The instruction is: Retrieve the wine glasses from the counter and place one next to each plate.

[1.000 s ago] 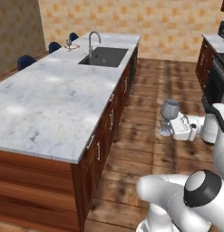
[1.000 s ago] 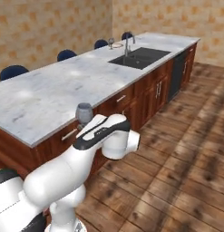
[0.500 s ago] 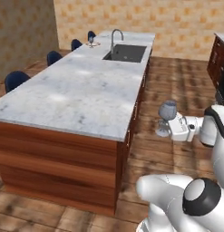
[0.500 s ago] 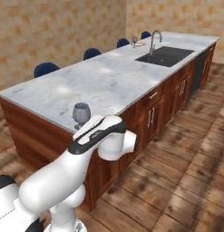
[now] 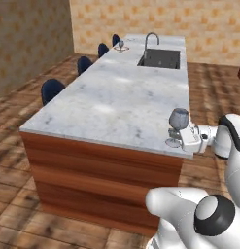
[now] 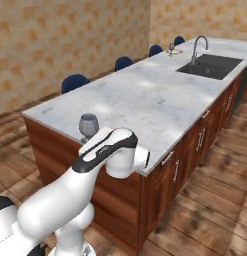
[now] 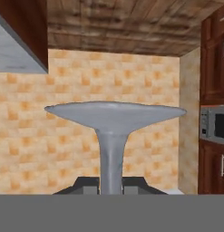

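Observation:
A smoky grey wine glass stands upright in my gripper, which is shut on its stem just off the near corner of the island. From the right base view its bowl rises behind my forearm. The hand view looks along the stem to the round foot. A second wine glass stands far off at the island's back left, at a red-rimmed plate; whether it is on or beside that plate I cannot tell. The counter is in view.
The marble island runs away from me, with a sink and tap at its far end. Several blue stools line its left side. Wood floor lies around it. Dark cabinets and a microwave are in the hand view.
The whole picture has shifted: the base has driven, and the island's near end now lies straight ahead. The glass stays in the shut gripper.

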Controlling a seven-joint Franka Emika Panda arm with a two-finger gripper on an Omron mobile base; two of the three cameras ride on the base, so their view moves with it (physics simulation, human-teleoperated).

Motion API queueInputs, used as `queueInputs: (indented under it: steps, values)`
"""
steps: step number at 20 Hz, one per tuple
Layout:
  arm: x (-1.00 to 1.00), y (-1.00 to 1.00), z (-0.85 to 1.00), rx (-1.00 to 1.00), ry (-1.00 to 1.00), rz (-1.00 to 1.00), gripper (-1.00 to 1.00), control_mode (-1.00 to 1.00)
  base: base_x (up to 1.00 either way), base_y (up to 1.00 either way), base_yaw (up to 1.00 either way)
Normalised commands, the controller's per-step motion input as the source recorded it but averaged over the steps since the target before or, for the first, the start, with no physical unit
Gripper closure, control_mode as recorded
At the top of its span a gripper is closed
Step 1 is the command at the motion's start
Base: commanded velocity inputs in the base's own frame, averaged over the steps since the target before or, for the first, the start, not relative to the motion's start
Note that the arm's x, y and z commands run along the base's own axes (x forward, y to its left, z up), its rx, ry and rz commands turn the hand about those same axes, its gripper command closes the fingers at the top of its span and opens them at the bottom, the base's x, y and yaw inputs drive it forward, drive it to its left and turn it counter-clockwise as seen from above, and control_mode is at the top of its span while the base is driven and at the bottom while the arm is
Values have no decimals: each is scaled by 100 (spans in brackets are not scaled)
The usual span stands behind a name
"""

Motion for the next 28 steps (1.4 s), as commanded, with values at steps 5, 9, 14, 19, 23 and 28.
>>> queueInputs:
  steps: [5, 9, 14, 19, 23, 28]
  values:
    - [0, 0, 0, 0, 0, 0, 100, 100, 37, 100, 0]
    - [0, 0, 0, 0, 0, 0, 100, 100, 40, 100, 0]
    - [0, 0, 0, 0, 0, 0, 100, 100, 41, 100, 0]
    - [0, 0, 0, 0, 0, 0, 100, 100, 47, 100, 0]
    - [0, 0, 0, 0, 0, 0, 100, 100, 65, 100, 0]
    - [0, 0, 0, 0, 0, 0, 100, 100, 91, 100, 0]
